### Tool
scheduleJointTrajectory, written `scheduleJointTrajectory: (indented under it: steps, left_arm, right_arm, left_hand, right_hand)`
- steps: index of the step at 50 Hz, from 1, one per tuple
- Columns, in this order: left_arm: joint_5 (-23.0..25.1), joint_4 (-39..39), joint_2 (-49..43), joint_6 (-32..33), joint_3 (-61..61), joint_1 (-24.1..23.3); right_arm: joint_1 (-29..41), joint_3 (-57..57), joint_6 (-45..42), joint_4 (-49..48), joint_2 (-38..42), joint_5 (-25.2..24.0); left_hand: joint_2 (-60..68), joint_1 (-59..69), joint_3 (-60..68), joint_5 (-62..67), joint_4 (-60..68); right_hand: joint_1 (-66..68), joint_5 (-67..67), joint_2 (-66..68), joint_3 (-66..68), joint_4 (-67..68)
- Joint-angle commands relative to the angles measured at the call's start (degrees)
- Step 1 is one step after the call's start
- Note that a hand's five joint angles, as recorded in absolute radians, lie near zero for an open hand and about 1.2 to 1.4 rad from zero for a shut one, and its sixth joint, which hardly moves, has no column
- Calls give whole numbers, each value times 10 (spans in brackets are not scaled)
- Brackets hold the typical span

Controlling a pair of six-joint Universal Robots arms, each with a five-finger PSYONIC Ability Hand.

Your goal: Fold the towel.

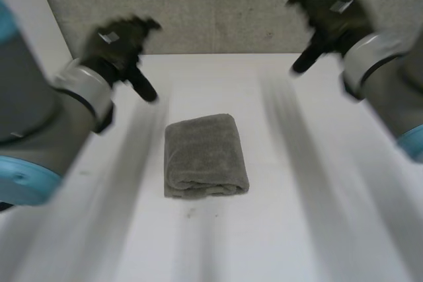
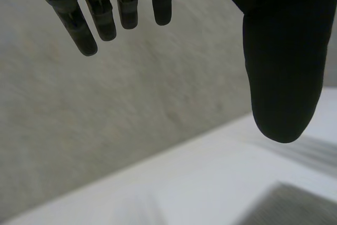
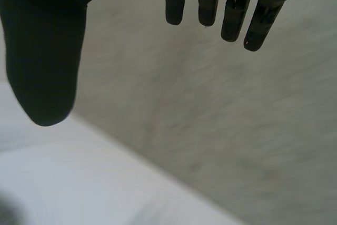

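Grey towel [image 1: 205, 156] lies folded into a compact bundle at the middle of the white table [image 1: 310, 229]. Left hand [image 1: 117, 44] and right hand [image 1: 328, 14] are raised well apart from it on either side, fingers [image 2: 84, 25] straight and spread, holding nothing.

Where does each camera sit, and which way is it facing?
Head view: behind, between the arms, looking down at the folded towel on the table; both arms, left hand and right hand show.
Left wrist view: along its open hand, toward the wall and table edge.
Right wrist view: likewise, its hand open.
All share wall and table.
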Motion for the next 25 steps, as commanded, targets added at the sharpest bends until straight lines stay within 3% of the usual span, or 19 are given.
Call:
scheduleJointTrajectory:
  steps: [1,9,25]
  left_arm:
    - [23,-81,75,-6,25,69]
    - [44,-100,84,-11,24,74]
    - [47,-92,83,-11,11,72]
  right_arm:
    - [-59,-22,-9,39,-81,48]
    - [-61,-51,-31,119,-46,38]
    - [-59,-41,-39,118,-36,32]
  left_hand:
    - [7,5,6,4,7]
    - [2,0,1,-1,2]
    - [-3,-5,-4,-6,-3]
  right_hand:
    - [-13,-33,-31,-20,-32]
    - [-13,-33,-31,-20,-32]
    - [-13,-33,-31,-20,-32]
